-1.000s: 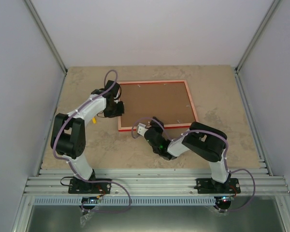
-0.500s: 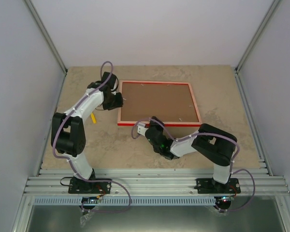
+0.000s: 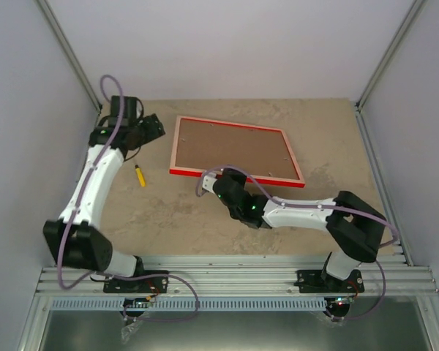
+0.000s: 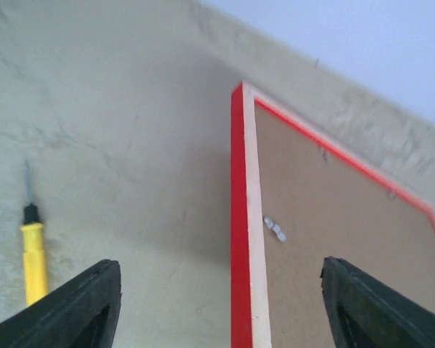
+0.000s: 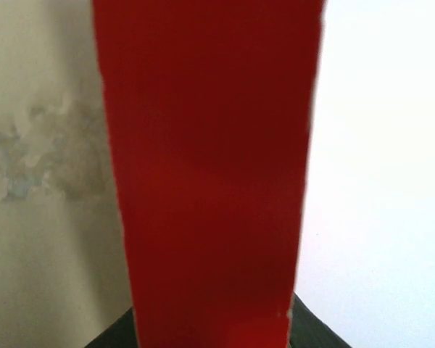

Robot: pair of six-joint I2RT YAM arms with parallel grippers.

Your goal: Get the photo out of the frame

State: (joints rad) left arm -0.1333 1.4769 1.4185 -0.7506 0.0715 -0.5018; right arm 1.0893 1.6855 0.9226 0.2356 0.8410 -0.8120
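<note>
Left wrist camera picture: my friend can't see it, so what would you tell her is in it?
A corner of the red frame fills the right side, back side up, showing its brown backing board. A yellow screwdriver lies on the beige table to its left. The left arm's dark jaws stand wide apart at the bottom corners, holding nothing.

Stretching the left arm far forward and out to the left, holding the left gripper [image 3: 152, 126] spread wide, gripping nothing. Reaching the right arm low toward the middle, pinching the frame [image 3: 205, 172] by its near edge in the right gripper [image 3: 218, 183].
</note>
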